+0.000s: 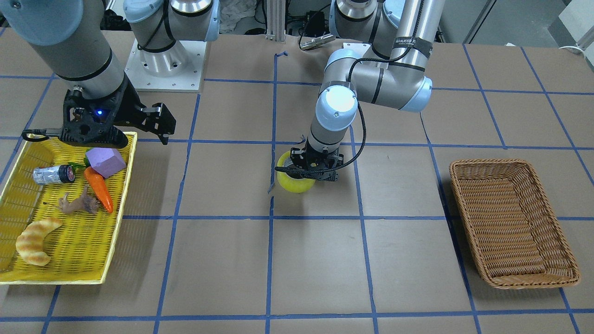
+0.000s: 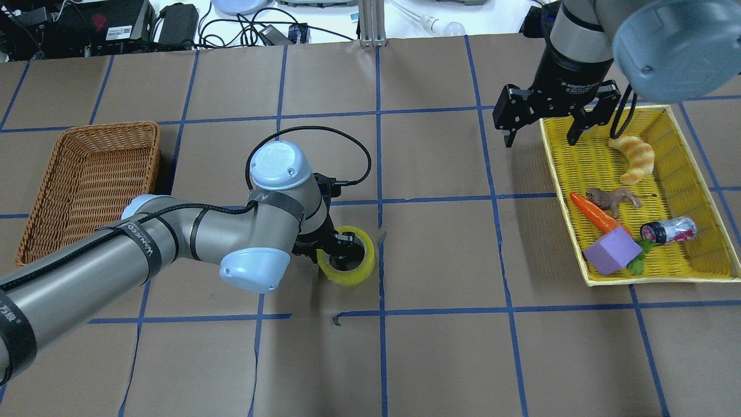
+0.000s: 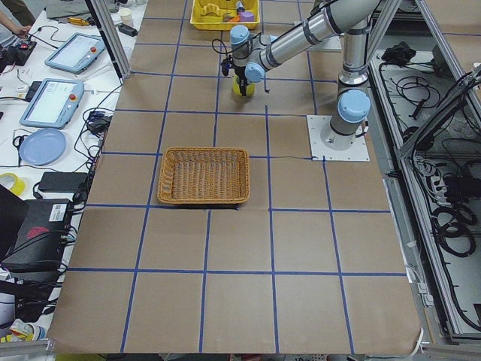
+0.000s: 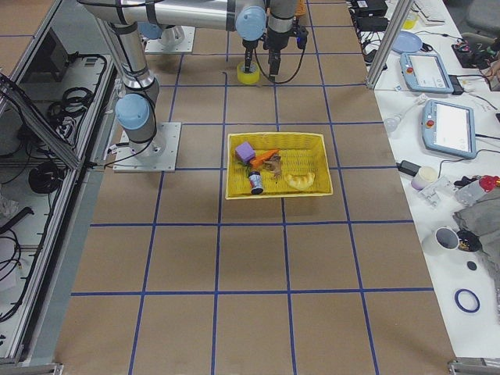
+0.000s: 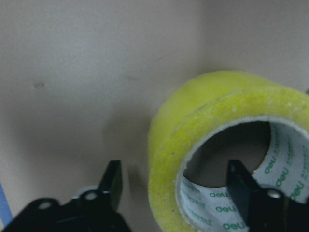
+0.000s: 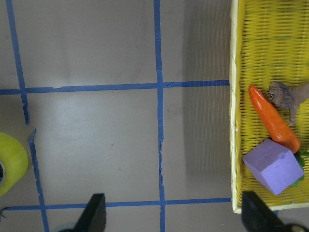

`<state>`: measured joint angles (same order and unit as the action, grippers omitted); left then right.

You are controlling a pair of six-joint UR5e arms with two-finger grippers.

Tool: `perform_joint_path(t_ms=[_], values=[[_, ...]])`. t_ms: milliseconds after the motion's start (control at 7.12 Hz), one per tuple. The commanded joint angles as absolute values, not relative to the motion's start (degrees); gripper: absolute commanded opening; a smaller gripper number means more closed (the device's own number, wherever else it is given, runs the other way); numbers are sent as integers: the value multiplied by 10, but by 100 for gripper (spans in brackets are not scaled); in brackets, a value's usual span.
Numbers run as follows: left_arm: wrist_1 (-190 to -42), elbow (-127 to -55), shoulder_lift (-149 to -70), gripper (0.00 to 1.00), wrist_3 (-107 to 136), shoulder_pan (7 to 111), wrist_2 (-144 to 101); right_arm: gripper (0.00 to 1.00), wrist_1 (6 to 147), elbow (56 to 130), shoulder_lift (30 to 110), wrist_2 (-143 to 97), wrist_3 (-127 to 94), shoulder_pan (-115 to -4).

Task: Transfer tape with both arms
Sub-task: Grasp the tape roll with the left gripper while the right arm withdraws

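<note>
The yellow tape roll (image 2: 347,277) lies on the table near its middle, hole up; it also shows in the front view (image 1: 297,185). My left gripper (image 2: 341,252) is down on it and open. In the left wrist view one finger (image 5: 112,186) stands outside the roll's wall (image 5: 193,125) and the other finger (image 5: 241,188) stands inside the core, with a gap on both sides. My right gripper (image 2: 541,139) is open and empty above the near edge of the yellow tray (image 2: 654,281). The right wrist view shows the tape (image 6: 9,164) at its left edge.
The yellow tray (image 1: 116,222) holds a croissant (image 2: 634,156), a carrot (image 2: 593,213), a purple block (image 2: 613,250), a toy lion (image 2: 613,198) and a small bottle (image 2: 668,230). A brown wicker basket (image 2: 92,124) stands on my left side.
</note>
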<state>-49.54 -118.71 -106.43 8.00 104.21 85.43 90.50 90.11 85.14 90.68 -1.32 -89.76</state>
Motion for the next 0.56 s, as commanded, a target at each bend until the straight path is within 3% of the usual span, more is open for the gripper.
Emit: perform_joint_path(t_ms=[0, 421], values=[[-498, -1186, -1052, 0, 66, 1024, 857, 100, 911, 902, 853, 911, -13, -897], [-509, -1186, -1027, 0, -73, 907, 893, 100, 910, 904, 854, 919, -14, -899]])
